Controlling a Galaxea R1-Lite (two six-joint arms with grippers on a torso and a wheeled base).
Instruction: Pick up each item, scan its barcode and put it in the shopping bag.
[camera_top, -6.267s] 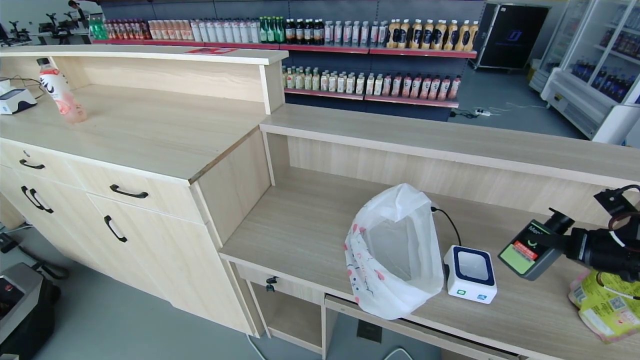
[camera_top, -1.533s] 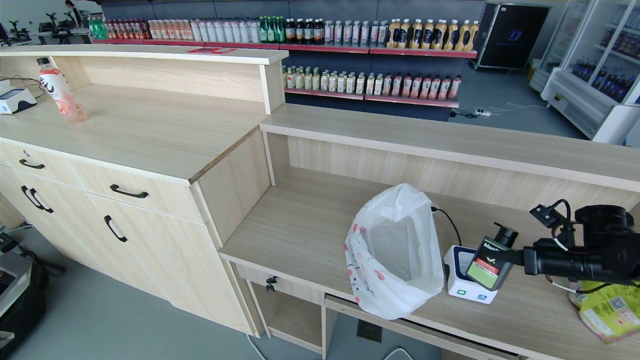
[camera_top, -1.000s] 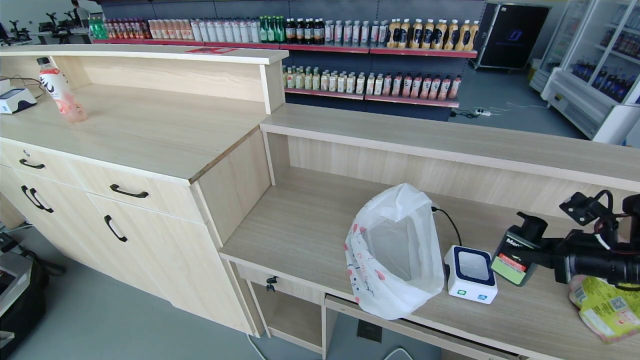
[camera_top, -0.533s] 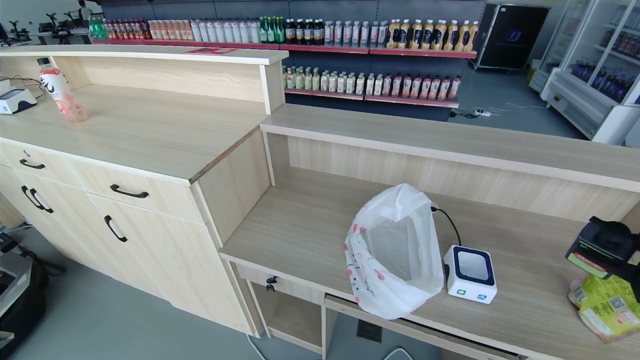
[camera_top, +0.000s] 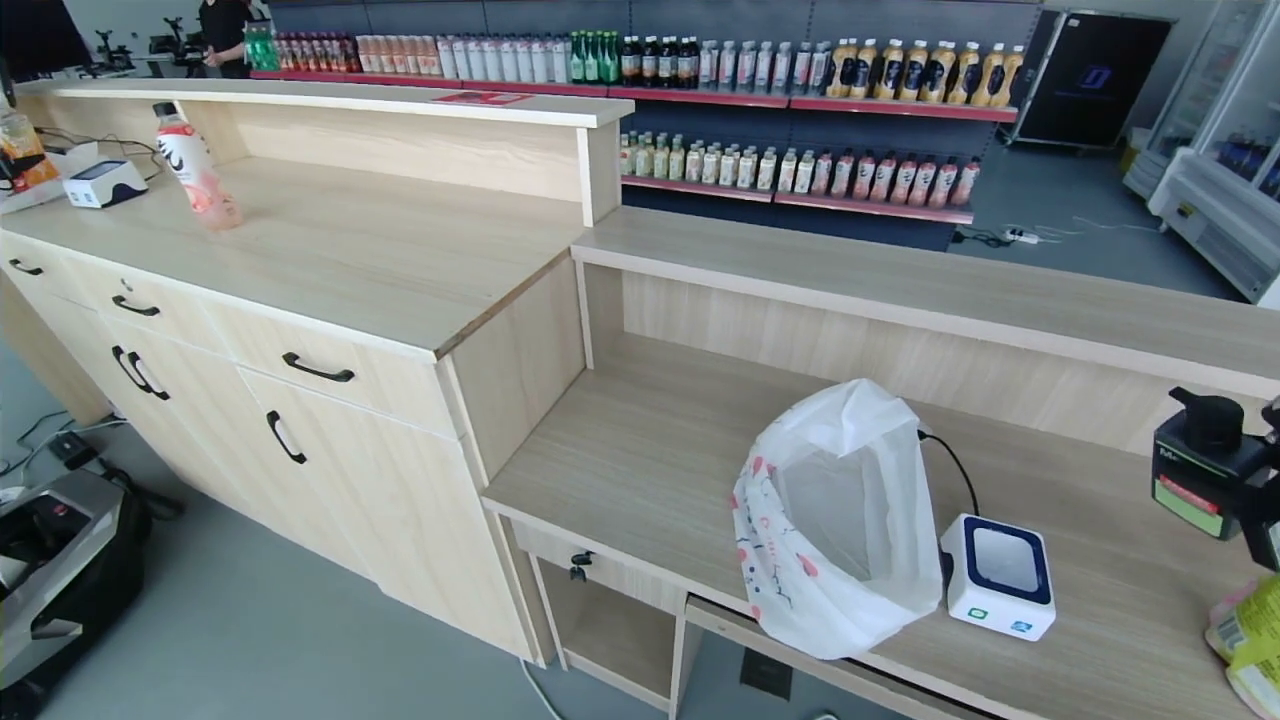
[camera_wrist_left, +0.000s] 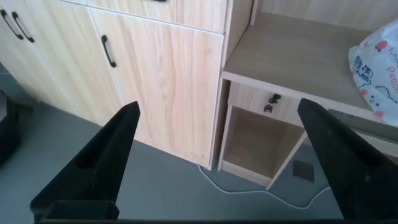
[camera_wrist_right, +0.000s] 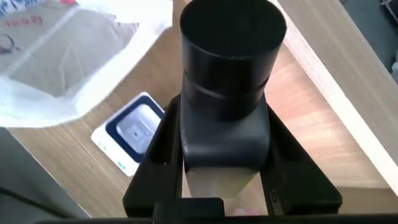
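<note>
Right gripper (camera_wrist_right: 222, 146) clamped bottle (camera_wrist_right: 231, 56), well apart from scanner (camera_top: 1000, 575). Risk: barcode turned away, scan could miss. Left gripper (camera_wrist_left: 217, 109) was spread, empty.

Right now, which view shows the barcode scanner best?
The head view: the scanner sits whole beside the shopping bag on the counter. The right wrist view catches it from above, beyond the black bottle.

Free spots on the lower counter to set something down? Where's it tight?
Widest bare patch: lower counter between its left side panel and the shopping bag. A smaller one lies between the scanner and the held dark bottle. Tight: bag right beside scanner, with its cable behind; the yellow-green pouch crowds the right edge.
</note>
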